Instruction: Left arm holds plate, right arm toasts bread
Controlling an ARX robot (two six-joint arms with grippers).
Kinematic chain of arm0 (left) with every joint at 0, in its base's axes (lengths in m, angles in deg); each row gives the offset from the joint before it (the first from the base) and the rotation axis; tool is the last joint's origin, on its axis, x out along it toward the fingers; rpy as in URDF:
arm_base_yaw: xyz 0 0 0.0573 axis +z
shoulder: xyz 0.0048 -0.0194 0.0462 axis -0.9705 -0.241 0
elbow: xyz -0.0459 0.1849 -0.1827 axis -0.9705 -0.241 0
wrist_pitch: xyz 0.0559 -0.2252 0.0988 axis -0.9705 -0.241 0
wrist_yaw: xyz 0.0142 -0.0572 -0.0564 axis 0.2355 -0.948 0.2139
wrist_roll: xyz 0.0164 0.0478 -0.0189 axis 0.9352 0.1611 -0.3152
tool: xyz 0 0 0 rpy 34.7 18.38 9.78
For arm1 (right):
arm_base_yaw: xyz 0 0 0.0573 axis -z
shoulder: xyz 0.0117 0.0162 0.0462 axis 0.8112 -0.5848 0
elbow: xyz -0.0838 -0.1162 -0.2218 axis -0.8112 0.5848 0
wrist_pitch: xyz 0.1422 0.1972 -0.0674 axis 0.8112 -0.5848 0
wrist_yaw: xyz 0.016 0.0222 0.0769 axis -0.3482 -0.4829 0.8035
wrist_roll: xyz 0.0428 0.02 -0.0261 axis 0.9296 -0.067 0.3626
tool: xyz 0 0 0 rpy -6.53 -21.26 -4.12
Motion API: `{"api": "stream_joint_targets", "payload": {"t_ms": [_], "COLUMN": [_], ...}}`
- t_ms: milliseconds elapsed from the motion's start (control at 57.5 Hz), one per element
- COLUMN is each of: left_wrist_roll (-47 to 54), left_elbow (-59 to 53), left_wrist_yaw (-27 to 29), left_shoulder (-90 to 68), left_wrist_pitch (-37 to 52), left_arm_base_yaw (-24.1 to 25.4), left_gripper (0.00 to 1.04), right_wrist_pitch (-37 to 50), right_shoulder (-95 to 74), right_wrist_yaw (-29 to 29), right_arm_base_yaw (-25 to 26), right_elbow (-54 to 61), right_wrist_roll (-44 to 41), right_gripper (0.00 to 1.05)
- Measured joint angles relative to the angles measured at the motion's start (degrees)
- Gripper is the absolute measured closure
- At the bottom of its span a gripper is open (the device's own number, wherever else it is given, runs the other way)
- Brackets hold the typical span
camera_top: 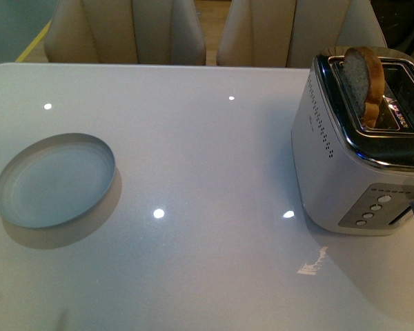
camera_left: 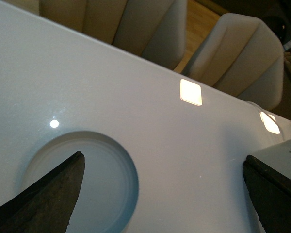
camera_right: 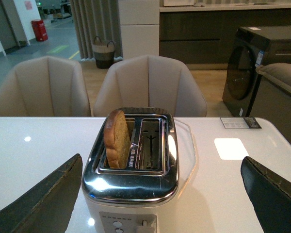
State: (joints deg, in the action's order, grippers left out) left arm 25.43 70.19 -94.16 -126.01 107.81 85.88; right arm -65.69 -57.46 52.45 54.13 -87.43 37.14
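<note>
The plate [camera_top: 55, 181] sat empty at the left of the white counter [camera_top: 207, 152]. The bread [camera_top: 364, 81] stood in the toaster [camera_top: 362, 158] at the upper right. The left claw [camera_left: 162, 194] and right claw [camera_right: 160, 199] were both spread wide, holding nothing.

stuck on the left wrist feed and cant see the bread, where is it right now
Observer: The bread stands upright in the toaster, in the slot on the plate's side, with its top sticking out.
Operator: anything in the other slot
Observer: No, the right wrist view shows the second slot empty.
Operator: is the right pincer on the bread
Observer: No. The right pincer is open, facing the toaster and clear of the bread.
</note>
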Motion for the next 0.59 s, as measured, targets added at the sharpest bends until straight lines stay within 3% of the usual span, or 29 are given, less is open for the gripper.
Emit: {"api": "stream_joint_targets", "payload": {"t_ms": [296,592], "left_wrist_roll": [-2.5,-2.7], "left_elbow": [-1.1,-1.1], "left_wrist_yaw": [4.8,5.2], "left_shoulder": [12.9,13.0], "left_wrist_pitch": [-7.8,-7.9], "left_arm_base_yaw": [-10.2,-10.5], "left_gripper": [0.07,0.07], "right_wrist_pitch": [0.0,0.0], "right_shoulder": [0.0,0.0], "right_wrist_yaw": [0.0,0.0], "right_arm_base_yaw": [0.0,0.0], "right_elbow": [0.0,0.0], "right_wrist_roll": [0.0,0.0], "right_gripper": [0.09,0.09]}}
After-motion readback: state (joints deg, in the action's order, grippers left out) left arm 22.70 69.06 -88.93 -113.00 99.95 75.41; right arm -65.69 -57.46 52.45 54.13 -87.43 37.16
